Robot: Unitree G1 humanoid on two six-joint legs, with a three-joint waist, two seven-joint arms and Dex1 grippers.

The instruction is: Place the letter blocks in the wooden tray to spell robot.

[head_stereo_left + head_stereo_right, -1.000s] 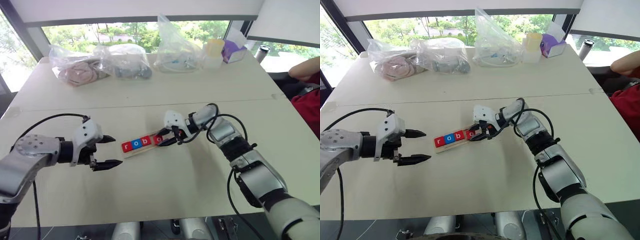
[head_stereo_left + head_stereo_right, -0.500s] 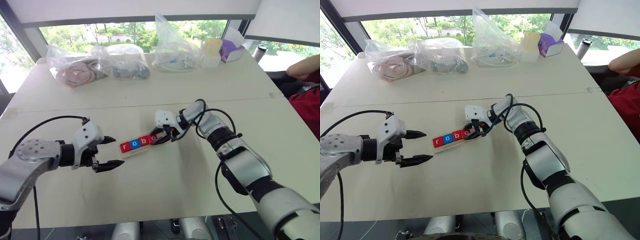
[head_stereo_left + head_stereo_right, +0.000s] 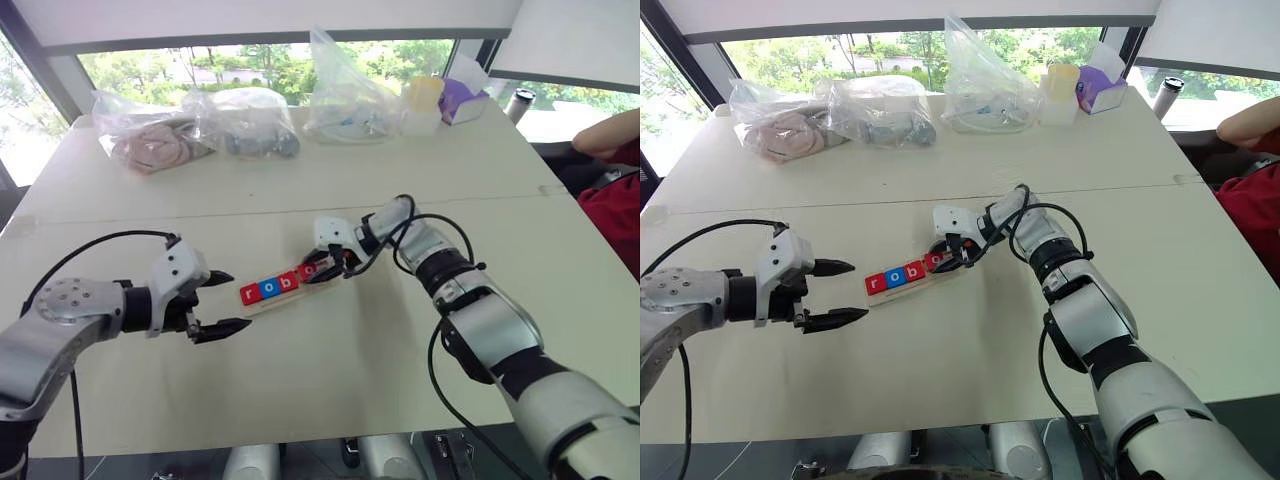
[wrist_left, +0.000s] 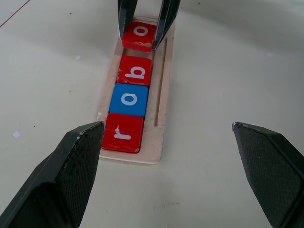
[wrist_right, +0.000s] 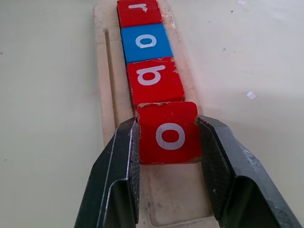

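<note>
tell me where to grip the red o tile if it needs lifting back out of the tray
Grip the red o tile by its two side edges, coming from above at the wooden tray open end, as the right gripper does; the red b tile blocks its far edge.

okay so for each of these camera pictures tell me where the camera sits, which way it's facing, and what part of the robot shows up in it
Left and right eye views: on the head, looking forward and down over the table; both arms show, left gripper open, right gripper at the wooden tray.
Left wrist view: on the left wrist, looking along its spread fingers toward the tray's r end.
Right wrist view: on the right wrist, looking down the tray from the other end; its fingers clamp the red o block.
Shared: both wrist views show the r, o, b, o row from opposite ends.
</note>
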